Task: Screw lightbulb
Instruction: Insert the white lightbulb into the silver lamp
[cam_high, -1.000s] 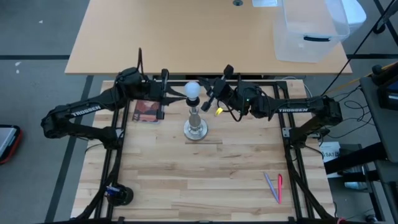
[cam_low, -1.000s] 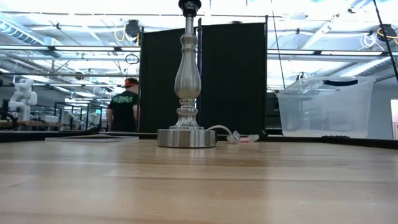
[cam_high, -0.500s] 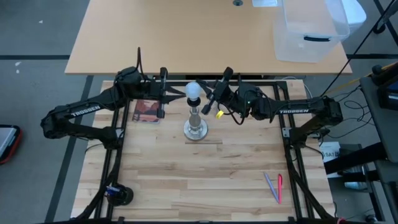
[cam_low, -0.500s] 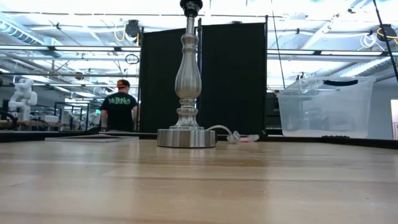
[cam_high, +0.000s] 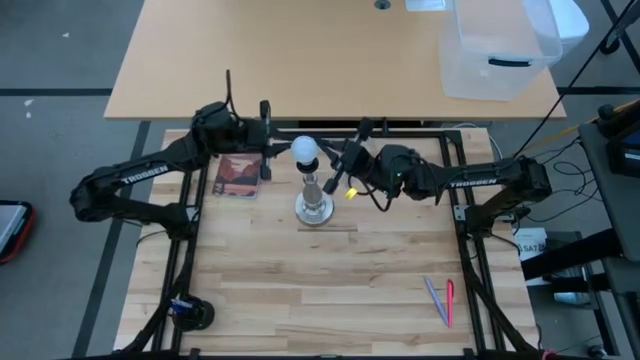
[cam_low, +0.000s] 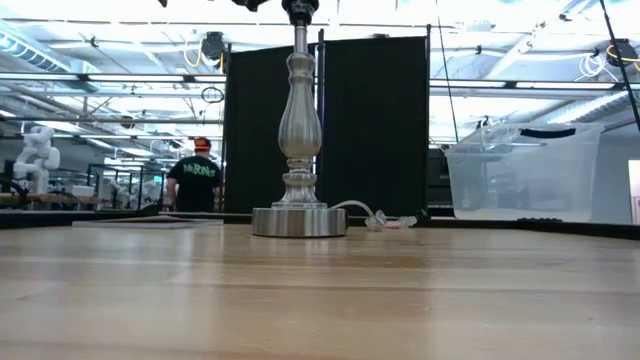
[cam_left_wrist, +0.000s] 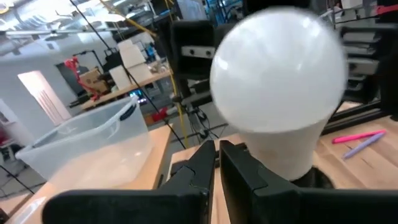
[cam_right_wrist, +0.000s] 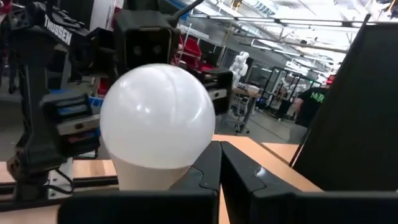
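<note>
The left pincer (cam_high: 272, 152) has its two dark fingers (cam_left_wrist: 205, 165) drawn almost together, with only a thin slit between them and nothing caught in it; their tips sit just beside the neck of the small white round-headed lightbulb (cam_high: 305, 150). From the opposite side the right pincer (cam_high: 338, 168) is fully closed, its fingers (cam_right_wrist: 214, 165) pressed together, empty, and its tip lies just beside the bulb as well. Whether either pincer actually touches the bulb cannot be told.

The lightbulb (cam_left_wrist: 278, 93) stands upright on top of the silver metal lamp stand with the turned stem and round base (cam_high: 314, 205), seated at its dark socket (cam_low: 300, 10). The stand (cam_low: 298, 150) is upright near the back middle of the pale wooden slatted table (cam_high: 330, 290).

Below and just in front of the left pincer a reddish-brown flat card (cam_high: 238, 177) lies on the table. Near the front right corner lie a pink pen (cam_high: 449, 302) and a lilac pen (cam_high: 434, 298), side by side. A clear plastic storage bin (cam_high: 500, 45) sits on the tan table behind. In the room beyond, a person in a dark shirt and orange cap (cam_low: 196, 180) stands with their back turned.
</note>
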